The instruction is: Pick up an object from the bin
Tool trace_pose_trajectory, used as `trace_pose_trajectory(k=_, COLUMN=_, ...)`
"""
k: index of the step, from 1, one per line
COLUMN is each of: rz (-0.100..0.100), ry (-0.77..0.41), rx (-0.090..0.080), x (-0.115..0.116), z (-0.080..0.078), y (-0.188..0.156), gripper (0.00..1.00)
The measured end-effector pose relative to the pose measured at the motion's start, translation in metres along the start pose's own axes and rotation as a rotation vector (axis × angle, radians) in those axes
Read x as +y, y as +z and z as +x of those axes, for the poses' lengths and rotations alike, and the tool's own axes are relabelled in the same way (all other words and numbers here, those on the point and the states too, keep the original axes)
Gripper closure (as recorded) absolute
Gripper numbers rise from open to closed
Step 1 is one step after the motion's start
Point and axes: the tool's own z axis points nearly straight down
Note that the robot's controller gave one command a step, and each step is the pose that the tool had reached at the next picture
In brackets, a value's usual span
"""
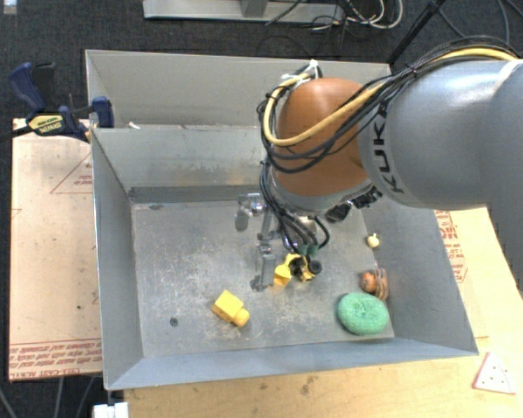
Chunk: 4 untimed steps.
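Note:
My gripper [261, 277] reaches down near the middle of the bin floor, under the orange wrist cover. A small yellow thing with black bits [286, 273] lies right against its right side, partly hidden by cables. A yellow block [230, 308] rests on the floor a little to the front left of the gripper, apart from it.
A green round lump [363, 313] lies at the front right, with a small brown and orange thing [374, 281] just behind it. A tiny pale piece [372, 241] sits farther back on the right. The arm covers the bin's back right.

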Motion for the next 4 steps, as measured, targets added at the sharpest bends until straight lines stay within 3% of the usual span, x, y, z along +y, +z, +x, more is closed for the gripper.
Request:
trace_pose_trajectory(k=1, rz=0.001, ry=-0.035, rx=0.001, x=-0.016, z=0.004, y=0.059, gripper=0.0)
trace_pose_trajectory(k=2, rz=0.001, ry=0.097, rx=0.01, x=-0.053, z=0.012, y=0.088, gripper=0.0)
trace_pose_trajectory(k=3, rz=0.002, ry=0.247, rx=-0.002, x=-0.083, z=-0.008, y=-0.03, gripper=1.0)
trace_pose_trajectory(k=4, rz=0.001, ry=0.248, rx=0.003, x=-0.083, z=-0.007, y=-0.028, gripper=0.0)
